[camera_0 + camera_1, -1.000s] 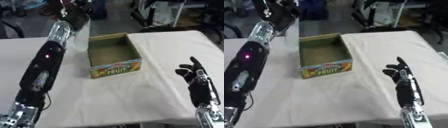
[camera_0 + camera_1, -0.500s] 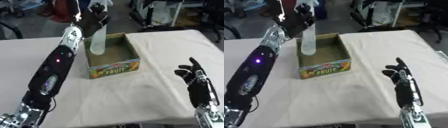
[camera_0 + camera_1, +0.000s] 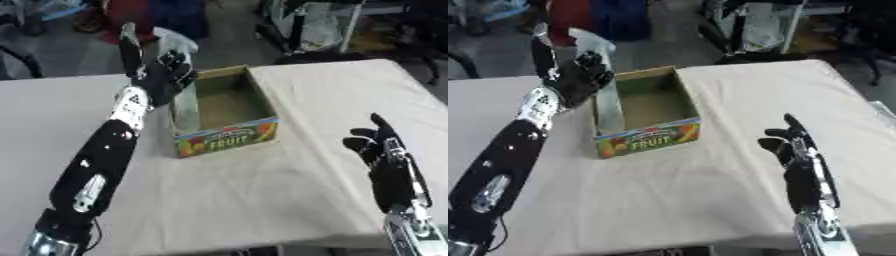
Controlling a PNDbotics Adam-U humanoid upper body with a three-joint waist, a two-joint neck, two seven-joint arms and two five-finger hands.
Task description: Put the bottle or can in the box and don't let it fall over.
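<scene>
Bottle (image 3: 185, 107) stands upright inside the cardboard fruit box (image 3: 229, 136), tight against its left wall, clear and pale, with its neck rising above the rim behind your left hand (image 3: 162, 77). That hand sits just left of the box wall at the bottle's upper part. Whether any finger touches the bottle cannot be told from either eye view.

Placement against the wall makes sense: the wall gives the tall, narrow bottle a side to lean on, but on its own it could still tip right, into the open box. The box itself lies slightly askew on the white tablecloth (image 3: 262, 200), label side facing you, open top unobstructed.

Your right hand (image 3: 798, 165) idles over the cloth at the lower right, fingers relaxed and up, empty, well apart from the box.

Judgement: the placing step looks nearly complete, bottle in and upright. What is left is setting it down and letting go, if the hand still has it, and clearing the left hand without brushing the neck. A tall bottle of this kind probably tips easily, so lift the fingers up and away to the left, not across the box. Risk: a fingertip catching the neck on the way out.
</scene>
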